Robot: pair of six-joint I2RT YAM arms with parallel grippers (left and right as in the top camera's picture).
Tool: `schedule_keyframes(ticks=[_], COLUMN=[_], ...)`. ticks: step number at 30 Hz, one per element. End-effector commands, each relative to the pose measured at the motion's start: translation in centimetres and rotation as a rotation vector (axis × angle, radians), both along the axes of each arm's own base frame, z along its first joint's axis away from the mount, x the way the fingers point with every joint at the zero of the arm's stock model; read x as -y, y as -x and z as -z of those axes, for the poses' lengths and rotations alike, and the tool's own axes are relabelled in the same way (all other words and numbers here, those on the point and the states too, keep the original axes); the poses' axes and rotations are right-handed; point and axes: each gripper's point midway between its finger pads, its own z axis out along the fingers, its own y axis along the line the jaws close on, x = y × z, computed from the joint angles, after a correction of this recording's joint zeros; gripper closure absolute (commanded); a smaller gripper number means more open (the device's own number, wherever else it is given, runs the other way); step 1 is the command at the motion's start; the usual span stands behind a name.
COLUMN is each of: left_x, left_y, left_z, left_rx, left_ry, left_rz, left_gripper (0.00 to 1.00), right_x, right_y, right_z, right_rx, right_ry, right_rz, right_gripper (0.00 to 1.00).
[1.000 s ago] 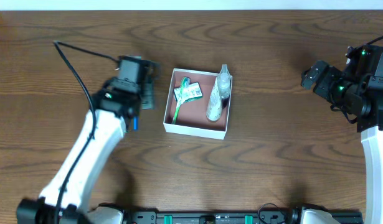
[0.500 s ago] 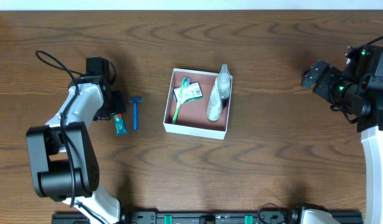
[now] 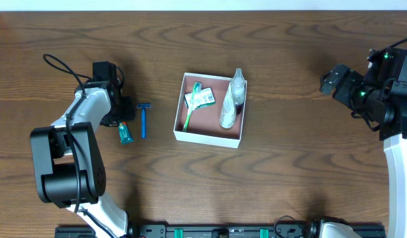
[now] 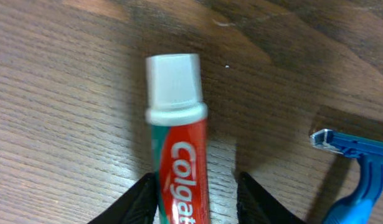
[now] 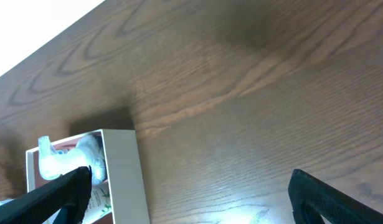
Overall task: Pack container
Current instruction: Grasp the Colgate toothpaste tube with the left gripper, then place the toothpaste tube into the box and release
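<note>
Your container (image 3: 208, 138) sits flat near the middle of the counter (image 3: 289, 172), between the two arms and well apart from both grippers. Inside it, a green toothbrush (image 3: 193, 102) on top of a small packet lies along one side and a clear bottle (image 3: 231, 99) lies along the other, its cap poking over the far wall.

Out from the container toward your left arm, a blue razor (image 3: 144, 119) lies on the counter, and just beyond that a small tube of toothpaste (image 3: 126, 133). Your left gripper (image 3: 123, 116) is right at that tube, so the razor lies between it and the container. The left wrist view shows the gripper (image 4: 196, 183) closing, its jaws straddling the red-and-green tube (image 4: 177, 143), which lies flat on the wood with its white cap pointing away from the camera. A sliver of counter shows between the tube and one finger (image 4: 256, 199). The razor's head (image 4: 356, 149) shows at the edge of that view.

On the other side, your right gripper (image 3: 332, 80) hangs far off, near the counter's edge. Its wrist view shows the jaws spread wide with nothing between them (image 5: 191, 180), and the container's white wall (image 5: 122, 180) low in the corner.
</note>
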Motion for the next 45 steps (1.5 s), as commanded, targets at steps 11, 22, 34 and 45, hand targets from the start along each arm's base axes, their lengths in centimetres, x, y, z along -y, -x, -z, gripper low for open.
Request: schedule_keyframes(ticks=[11, 22, 34, 45], left_x=[0.2, 0.5, 12.9, 22.1], left_y=[1.2, 0.3, 0.2, -2.3], left_z=[1.9, -4.0, -19.8, -15.1], left_rx=[-0.055, 0.034, 0.473, 0.477], left_ry=[0.020, 0.028, 0.287, 0.191], left_rz=[-0.031, -0.002, 0.324, 0.536], left_gripper=[0.63, 0.92, 0.92, 0.92], right_x=[0.2, 0.2, 0.2, 0.2], right_y=[0.0, 0.0, 0.0, 0.0], right_z=[-0.1, -0.1, -0.1, -0.1], right_rx=[0.002, 0.002, 0.001, 0.002], right_ry=[-0.007, -0.007, -0.007, -0.007], right_rz=[0.011, 0.011, 0.011, 0.011], right_gripper=[0.01, 0.01, 0.01, 0.01])
